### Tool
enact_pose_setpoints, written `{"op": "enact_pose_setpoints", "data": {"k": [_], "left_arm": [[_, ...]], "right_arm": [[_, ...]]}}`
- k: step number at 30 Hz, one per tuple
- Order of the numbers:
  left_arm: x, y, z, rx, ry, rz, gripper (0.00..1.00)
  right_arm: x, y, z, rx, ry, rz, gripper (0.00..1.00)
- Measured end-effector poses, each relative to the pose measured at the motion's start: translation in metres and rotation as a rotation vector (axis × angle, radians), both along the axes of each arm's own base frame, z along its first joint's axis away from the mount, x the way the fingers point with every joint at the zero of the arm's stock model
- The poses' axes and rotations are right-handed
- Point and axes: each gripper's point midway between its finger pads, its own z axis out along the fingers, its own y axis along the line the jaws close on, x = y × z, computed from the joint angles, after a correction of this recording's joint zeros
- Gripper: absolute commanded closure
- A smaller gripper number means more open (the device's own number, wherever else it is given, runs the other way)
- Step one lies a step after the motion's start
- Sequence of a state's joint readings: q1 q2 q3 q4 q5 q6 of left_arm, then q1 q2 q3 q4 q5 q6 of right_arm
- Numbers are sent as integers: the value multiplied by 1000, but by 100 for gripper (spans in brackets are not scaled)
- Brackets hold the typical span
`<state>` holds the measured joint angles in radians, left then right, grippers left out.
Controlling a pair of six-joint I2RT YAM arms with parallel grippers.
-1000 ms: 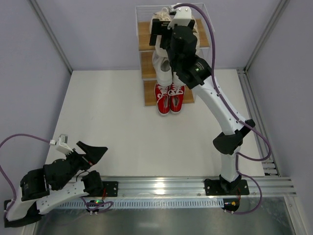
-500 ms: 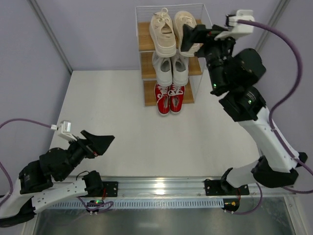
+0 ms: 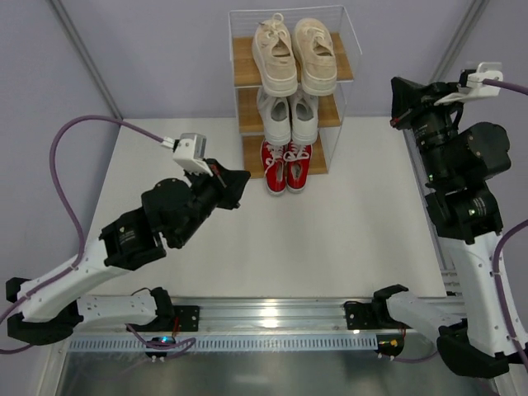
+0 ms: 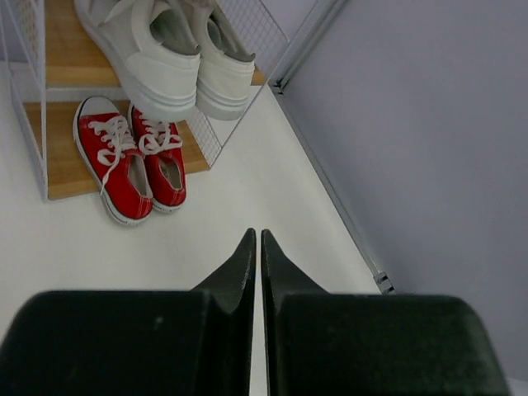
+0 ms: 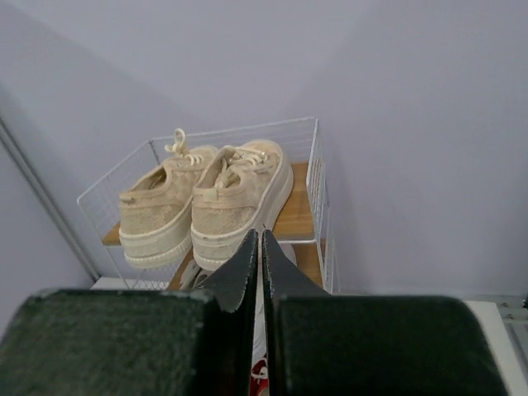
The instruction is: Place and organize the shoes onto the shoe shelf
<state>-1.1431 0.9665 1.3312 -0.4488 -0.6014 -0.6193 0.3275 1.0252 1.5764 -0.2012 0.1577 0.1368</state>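
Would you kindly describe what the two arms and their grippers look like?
Both the left arm and right arm have white link shells with bulky black joint housings. A purple cable runs to a small white camera box on each wrist. The left gripper and right gripper have matte black fingers tapering to points.

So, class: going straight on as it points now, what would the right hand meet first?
Probably the heel of the nearer beige shoe on the top board of the shoe shelf; the shut right hand aims at it. Depth is unclear, so its wire frame might come first.
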Motion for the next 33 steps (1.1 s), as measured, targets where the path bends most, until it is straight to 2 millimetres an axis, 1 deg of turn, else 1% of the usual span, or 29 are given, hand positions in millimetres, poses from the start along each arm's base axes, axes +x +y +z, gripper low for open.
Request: {"op": "enact_pose_setpoints", "data": {"k": [1,3,4,6,9,10,12,13,14,19,21,24,28,33], "left_arm": [[5,-8,2,10,-13,-3,100],[17,-19,3,25,-37,-11,100],[25,-23,4,27,-46,-15,100],[45,-22,7,11,-55,-5,100],[76,-14,18,-54,-78,-4,100],[84,-12,24,-77,-93,-11,100],[92,-10,36,-121,-125,-39,100],[93,-13,41,-137,-140,-66,100],[94,-15,46,-152,-156,-89,100],[107,-29,59,-184,-187,-196,99],[114,-33,57,-181,-184,-214,100],[127,-33,50,-176,-164,-215,100],[143,-26,44,-182,-150,-194,100],[160,-20,42,-209,-146,-172,100]], "right_arm": [[10,1,-12,-7,26,34,96],[27,10,-38,-7,78,138,96],[37,15,-55,0,118,202,96],[55,29,-81,21,183,335,96],[83,46,-116,50,280,475,96],[89,51,-129,62,316,512,96],[95,57,-145,80,361,551,96],[96,58,-148,87,372,565,96],[97,59,-147,88,367,572,96],[97,59,-129,82,302,571,96],[100,55,-125,89,282,541,96],[104,46,-121,111,258,477,96],[109,34,-116,153,222,402,96],[116,29,-111,200,193,374,96]]}}
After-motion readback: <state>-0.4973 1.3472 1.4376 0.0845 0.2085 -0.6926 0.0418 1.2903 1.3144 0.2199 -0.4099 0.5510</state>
